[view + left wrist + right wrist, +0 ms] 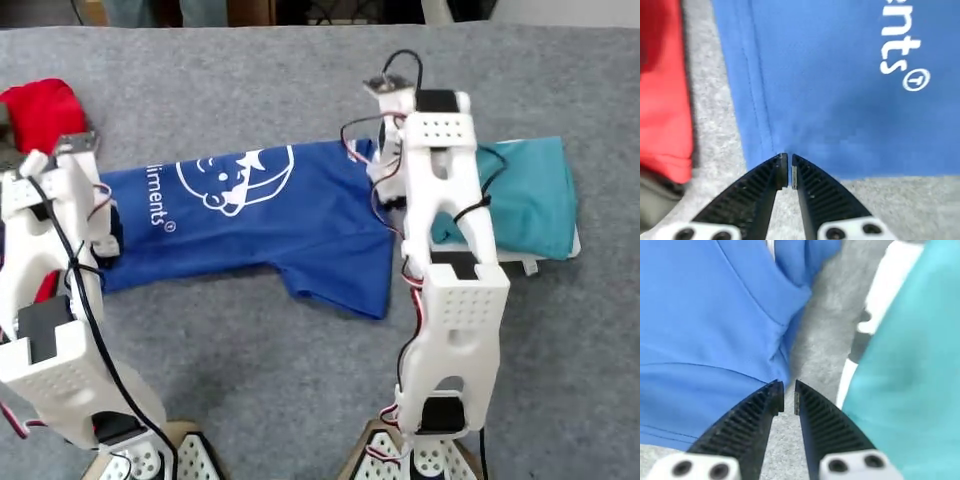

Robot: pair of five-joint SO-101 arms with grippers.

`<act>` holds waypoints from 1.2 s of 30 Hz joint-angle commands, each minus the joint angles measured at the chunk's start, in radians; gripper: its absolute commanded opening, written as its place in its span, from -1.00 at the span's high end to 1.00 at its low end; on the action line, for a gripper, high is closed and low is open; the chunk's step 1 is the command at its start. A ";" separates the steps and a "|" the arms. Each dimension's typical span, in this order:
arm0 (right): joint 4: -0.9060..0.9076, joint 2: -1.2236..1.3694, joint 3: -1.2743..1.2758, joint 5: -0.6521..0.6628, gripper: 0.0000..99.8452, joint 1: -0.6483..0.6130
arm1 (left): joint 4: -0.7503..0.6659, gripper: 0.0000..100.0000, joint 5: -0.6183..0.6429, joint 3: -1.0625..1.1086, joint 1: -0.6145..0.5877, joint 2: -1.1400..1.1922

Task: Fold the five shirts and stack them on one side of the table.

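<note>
I have the royal-blue cotton T-shirt with the white printed logo (pixel 300 215) lying spread across the middle of the grey felt-covered table (pixel 200 60). It lies print side up, with one short sleeve sticking out toward the arms' bases.

The left gripper (pixel 789 167) sits low at the shirt's hemmed corner, close to the crumpled red garment (pixel 40 110) at the table's left edge. Its black ribbed jaws are pressed almost together, with only a thin slit between the tips. The tips sit right on the corner of the blue cloth, but I cannot tell whether any fabric is caught between them.

The right gripper (pixel 789 397) is at the opposite end of the blue shirt, over the strip of bare felt between it and the folded teal shirt (pixel 530 195). Its jaws stand a little apart, and grey felt shows through the narrow gap. One tip is just at the blue shirt's edge.

The teal shirt rests on a flat white layer (pixel 520 262) on the right side of the table, close to the blue shirt.
</note>
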 commanded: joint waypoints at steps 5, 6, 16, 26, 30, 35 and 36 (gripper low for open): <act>-0.066 0.041 -0.185 -0.002 0.89 -0.035 | 0.068 0.90 -0.002 -0.298 0.005 -0.043; -0.095 0.064 -0.183 -0.002 0.89 -0.043 | 0.035 0.90 -0.002 -0.311 0.012 -0.034; -0.199 0.317 -0.285 -0.002 0.89 -0.054 | -0.321 0.90 0.000 -0.331 0.099 0.324; -0.104 0.501 -0.619 0.005 0.89 0.049 | -0.269 0.91 0.000 -0.499 0.068 0.506; -0.011 0.529 -0.740 0.005 0.89 0.037 | -0.267 0.91 0.000 -0.503 0.071 0.509; 0.081 0.529 -0.849 0.005 0.89 0.035 | -0.262 0.91 0.000 -0.493 0.074 0.476; 0.084 0.527 -0.862 0.005 0.89 0.040 | -0.247 0.91 0.000 -0.495 0.076 0.456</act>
